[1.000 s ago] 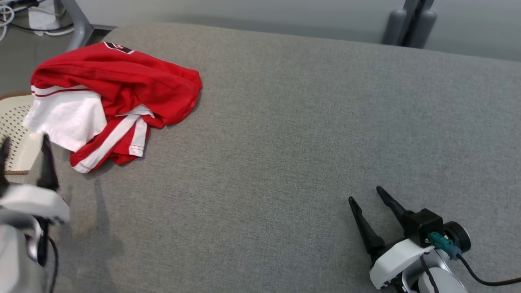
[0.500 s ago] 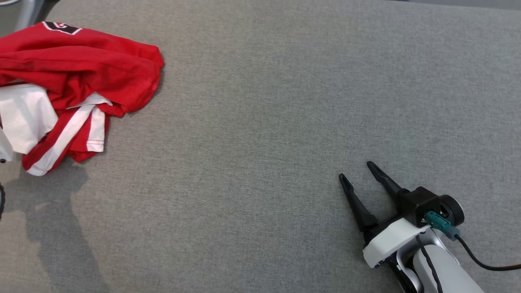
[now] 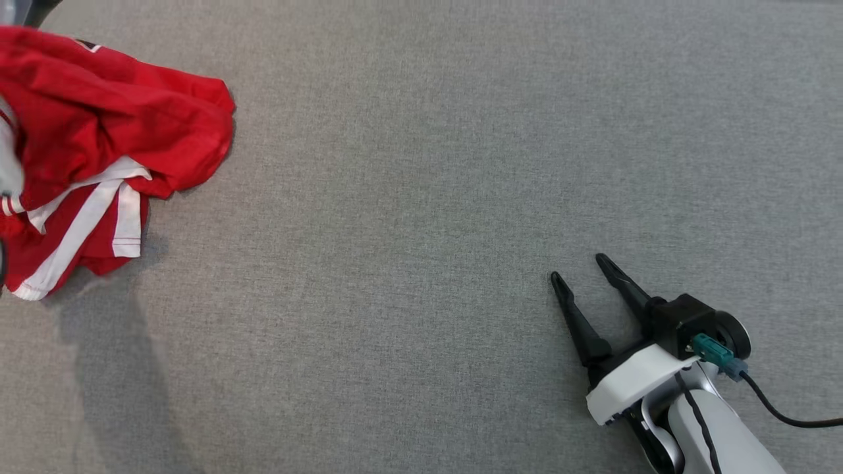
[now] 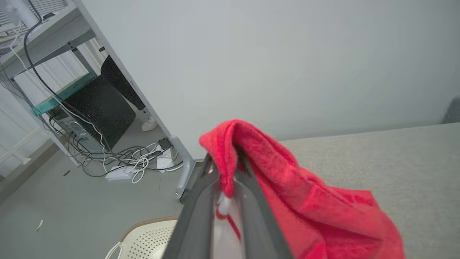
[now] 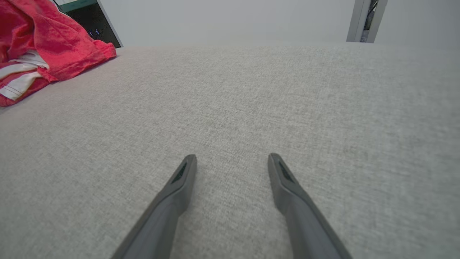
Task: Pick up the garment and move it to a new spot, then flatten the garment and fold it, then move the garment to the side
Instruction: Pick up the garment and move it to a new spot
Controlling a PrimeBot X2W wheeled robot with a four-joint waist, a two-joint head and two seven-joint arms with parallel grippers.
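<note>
Left pincer [image 4: 225,162] | closed on red garment [image 4: 287,180] fold | right pincer [image 3: 578,267] | spread wide, empty, low over grey surface [image 3: 395,197]

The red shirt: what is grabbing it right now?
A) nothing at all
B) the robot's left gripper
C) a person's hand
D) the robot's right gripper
B: in the left wrist view the left gripper has its two fingers pinched on a fold of the red shirt, while the right gripper sits open and apart from it on the grey surface.
</note>
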